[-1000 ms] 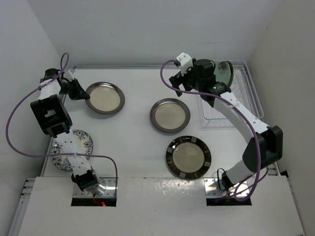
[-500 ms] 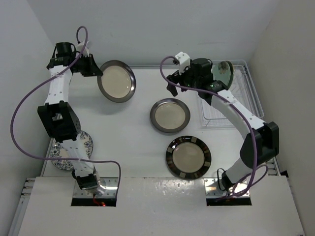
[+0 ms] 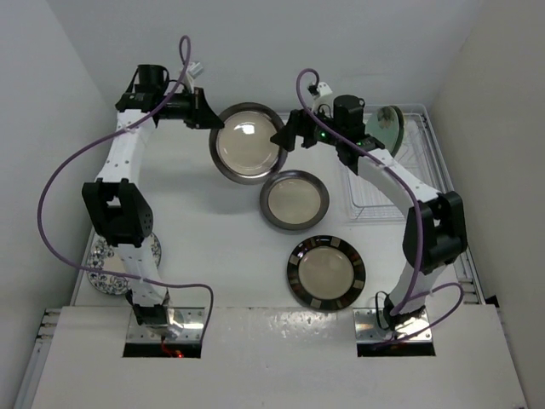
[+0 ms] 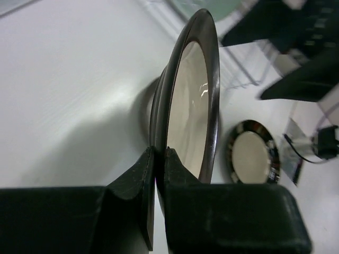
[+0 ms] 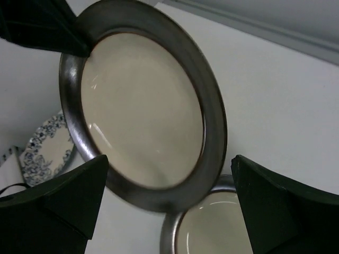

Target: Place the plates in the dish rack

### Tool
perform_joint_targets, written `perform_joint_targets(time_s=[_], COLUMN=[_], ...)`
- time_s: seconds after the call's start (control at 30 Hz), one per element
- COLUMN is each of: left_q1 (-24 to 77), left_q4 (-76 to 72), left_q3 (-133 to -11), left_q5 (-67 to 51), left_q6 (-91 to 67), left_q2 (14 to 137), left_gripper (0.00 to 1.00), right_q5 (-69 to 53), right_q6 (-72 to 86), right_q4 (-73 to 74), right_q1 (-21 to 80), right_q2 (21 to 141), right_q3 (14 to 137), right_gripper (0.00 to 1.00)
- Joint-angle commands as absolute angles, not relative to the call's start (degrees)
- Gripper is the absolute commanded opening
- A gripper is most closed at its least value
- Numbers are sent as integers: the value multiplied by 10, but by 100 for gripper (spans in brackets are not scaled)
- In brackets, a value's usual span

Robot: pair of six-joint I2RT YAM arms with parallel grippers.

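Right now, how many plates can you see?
5. One cream plate in the left gripper; second cream plate mid-table; black-banded plate near front; blue-floral plate behind the left arm; mint-green plate in the dish rack. Another may hide behind it.

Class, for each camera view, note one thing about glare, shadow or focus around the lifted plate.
Top external: a small glare spot on the lifted cream plate. Left wrist: its rim is sharp, the right arm behind is blurred, and a soft shadow falls on the table. Right wrist: faint light streaks on the plate; the fingers of the right gripper are dark and soft-edged.
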State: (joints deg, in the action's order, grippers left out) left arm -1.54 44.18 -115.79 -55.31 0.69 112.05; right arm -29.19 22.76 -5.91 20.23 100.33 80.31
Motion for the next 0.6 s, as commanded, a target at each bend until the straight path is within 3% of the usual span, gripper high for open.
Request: perform_joint_targets(time_s=[0.0,0.17,0.27,0.3,0.37,0.4,0.47,0.53,0.57], left_q1=[1,6,6,6,6,6,6,11,11], left_q4=[408,396,391,391,391,391,391,386,386], left_q3=[-1206,-1206,-1206,-1206,-1201,-1201,-1201,-1201,-1201], left_q5=[-694,-728,-747,-747,-722,-715,-695,-669,-663], left_q6=[-20,-25,-31,-31,-31,-31,-36,-36,-36], left_q2=[1068,1068,1068,1068,1068,1068,1073,1073,1073], left_gripper=[0,0,0,0,0,0,2,15,41], right_q5=[-322,-322,-342,-359,-372,-374,-374,-374,-374], right_q6=[316,321,343,347,354,358,349,335,320], right_q4=[-126,-131,-156,-160,-176,-183,-215,-227,-208], right_q1=[192,192,192,192,191,192,192,191,190], right_q2=[1023,1036,1040,1039,1036,1028,1008,988,970], right_q3=[821,809,797,798,798,784,771,752,755], right_gripper=[98,90,57,31,8,0,0,0,0])
